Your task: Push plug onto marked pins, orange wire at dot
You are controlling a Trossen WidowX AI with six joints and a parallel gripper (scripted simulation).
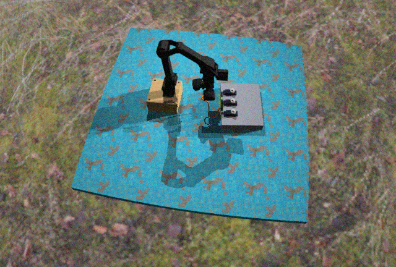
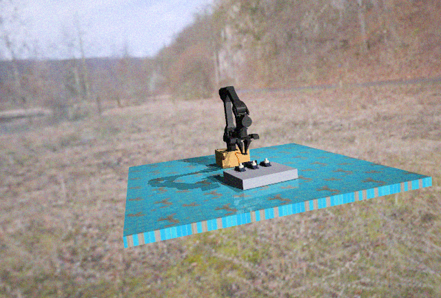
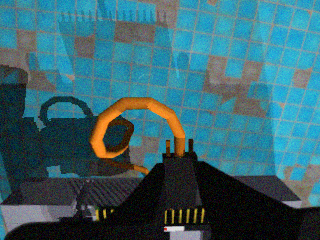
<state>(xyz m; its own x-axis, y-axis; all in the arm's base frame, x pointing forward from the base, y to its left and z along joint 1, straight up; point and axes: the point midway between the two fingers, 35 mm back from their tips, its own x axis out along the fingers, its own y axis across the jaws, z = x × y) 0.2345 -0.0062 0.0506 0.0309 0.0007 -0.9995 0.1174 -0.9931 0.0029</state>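
My gripper point(image 2: 245, 152) point(image 3: 179, 169) is shut on the black plug point(image 3: 181, 162). Its fingertips are hidden in the top view. The orange lead point(image 1: 208, 103) point(image 3: 137, 104) leaves the plug's end away from the holder and loops left in the wrist view, between two short brown stubs. The grey holder point(image 1: 246, 110) point(image 2: 272, 181) point(image 3: 27, 215) carries three servos. Its yellow pins point(image 3: 187, 216) show just below the plug in the wrist view, beside a white band point(image 3: 176, 229) with a red dot at its left end. The plug looks roughly square to the row; height and any contact cannot be told.
The servos point(image 1: 230, 112) point(image 2: 253, 165) have white hubs on the holder's top along its pin side. The tan base block point(image 1: 162, 99) point(image 2: 227, 159) stands behind the gripper. More yellow pins point(image 3: 104, 214) show left of the fingers. Arm shadows darken the blue tabletop point(image 1: 271, 181).
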